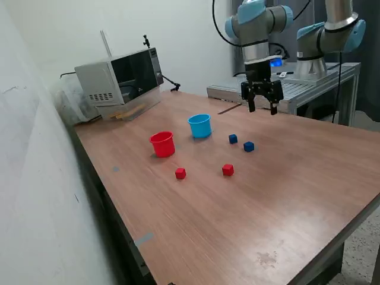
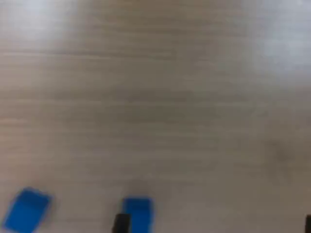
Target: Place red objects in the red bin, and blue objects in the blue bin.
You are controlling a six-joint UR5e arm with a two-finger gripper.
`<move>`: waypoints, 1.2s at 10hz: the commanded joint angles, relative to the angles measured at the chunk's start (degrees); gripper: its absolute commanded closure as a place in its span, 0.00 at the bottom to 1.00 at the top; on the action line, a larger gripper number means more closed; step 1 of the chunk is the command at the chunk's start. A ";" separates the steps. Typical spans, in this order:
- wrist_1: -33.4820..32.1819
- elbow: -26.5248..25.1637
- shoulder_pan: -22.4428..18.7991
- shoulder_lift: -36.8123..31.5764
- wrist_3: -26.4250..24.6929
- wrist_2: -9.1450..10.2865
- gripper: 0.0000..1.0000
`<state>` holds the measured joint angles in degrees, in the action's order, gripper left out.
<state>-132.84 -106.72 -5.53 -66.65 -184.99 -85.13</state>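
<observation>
In the exterior view, two small red cubes (image 1: 180, 173) (image 1: 228, 170) and two small dark-blue cubes (image 1: 233, 138) (image 1: 249, 146) lie on the wooden table (image 1: 285, 196). The red cup (image 1: 162, 143) and the light-blue cup (image 1: 200, 126) stand upright behind the red cubes and left of the blue ones. My gripper (image 1: 262, 109) hangs open and empty above the table, behind the blue cubes. The blurred wrist view shows both blue cubes (image 2: 26, 209) (image 2: 138, 213) on the wood, with two dark fingertips (image 2: 120, 224) at the picture's edge.
A microwave (image 1: 120, 77) on a clear tray stands at the table's far corner on the exterior view's left. A metal bench (image 1: 297, 86) with a second arm's base (image 1: 323, 41) stands behind the table. A white wall runs along the exterior view's left.
</observation>
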 commanded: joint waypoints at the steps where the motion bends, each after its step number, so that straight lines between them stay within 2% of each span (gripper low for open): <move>1: -0.75 2.47 -6.14 5.89 -3.25 -1.17 0.00; 2: -1.97 3.96 -6.16 8.18 -4.75 -3.70 0.00; 3: -2.24 6.24 -5.72 10.11 -4.76 -4.60 0.00; 7: -1.81 7.50 2.53 10.83 -1.17 -4.87 0.00; 9: -1.89 7.32 3.25 10.84 -1.07 -4.96 0.00; 12: -1.98 7.14 2.20 11.89 -1.07 -4.78 0.00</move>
<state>-134.72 -99.44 -2.97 -55.34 -186.11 -89.96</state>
